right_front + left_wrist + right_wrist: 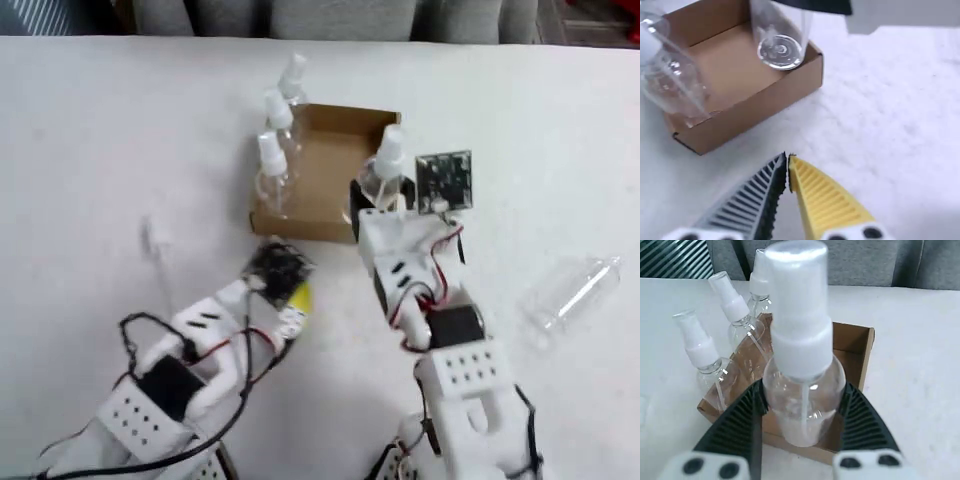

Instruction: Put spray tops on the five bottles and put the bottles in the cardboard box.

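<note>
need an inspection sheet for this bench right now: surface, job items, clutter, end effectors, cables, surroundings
surface: white table, nothing spilled that I can see
job's things: cardboard box open; three capped bottles standing in it along one side; fourth bottle, capped, held over the box's corner; bare bottle lying on the table, no top; loose spray top lying on the table across from it
clutter: nothing seen
end effectors: right end effector shut on the fourth bottle; left end effector shut, empty, short of the box
cables: red and black wires on both arms, the right arm's near the box
surroundings: grey upholstery behind the table
</note>
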`<state>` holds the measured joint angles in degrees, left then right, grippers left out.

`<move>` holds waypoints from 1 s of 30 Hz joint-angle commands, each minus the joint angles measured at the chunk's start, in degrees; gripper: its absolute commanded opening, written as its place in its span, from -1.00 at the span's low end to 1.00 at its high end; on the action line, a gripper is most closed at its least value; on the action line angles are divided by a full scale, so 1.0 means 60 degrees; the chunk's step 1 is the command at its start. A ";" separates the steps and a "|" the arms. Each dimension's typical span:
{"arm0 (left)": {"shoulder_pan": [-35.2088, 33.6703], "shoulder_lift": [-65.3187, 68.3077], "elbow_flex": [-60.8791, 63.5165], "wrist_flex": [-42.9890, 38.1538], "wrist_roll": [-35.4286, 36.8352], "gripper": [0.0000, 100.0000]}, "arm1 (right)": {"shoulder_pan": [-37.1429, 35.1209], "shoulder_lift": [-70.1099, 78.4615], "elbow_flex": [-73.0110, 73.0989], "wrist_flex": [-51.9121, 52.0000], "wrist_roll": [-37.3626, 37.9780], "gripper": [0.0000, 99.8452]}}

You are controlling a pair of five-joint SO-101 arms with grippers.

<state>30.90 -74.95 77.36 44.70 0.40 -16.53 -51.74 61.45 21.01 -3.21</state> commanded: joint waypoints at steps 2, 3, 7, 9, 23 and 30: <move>-0.1634 -0.1707 0.0982 0.0044 -0.0088 -0.96 | 0.0110 0.1326 -0.0527 -0.2132 0.0117 -0.97; -0.2044 -0.1985 0.1201 0.0044 -0.0088 -0.96 | 0.0110 0.1619 -0.0557 -0.2542 0.0161 -0.97; -0.3377 -0.2923 0.1905 0.0044 -0.0088 -0.96 | 0.0110 0.3040 -0.1333 -0.3128 0.0176 -0.97; -0.3744 -0.3304 0.2359 0.0000 -0.0088 -0.96 | 0.0183 0.3890 -0.1978 -0.3114 0.0161 -0.97; -0.4095 -0.4139 0.3311 -0.0996 -0.0088 -0.96 | 0.0886 0.9223 -0.6139 -0.3201 0.0103 -0.97; -0.4095 -0.4139 0.3311 -0.1011 -0.0088 -0.96 | 0.1033 1.0571 -0.7282 -0.3201 0.0161 -0.97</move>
<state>6.99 -98.77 97.41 40.40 0.40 -11.43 11.30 22.24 2.99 -2.86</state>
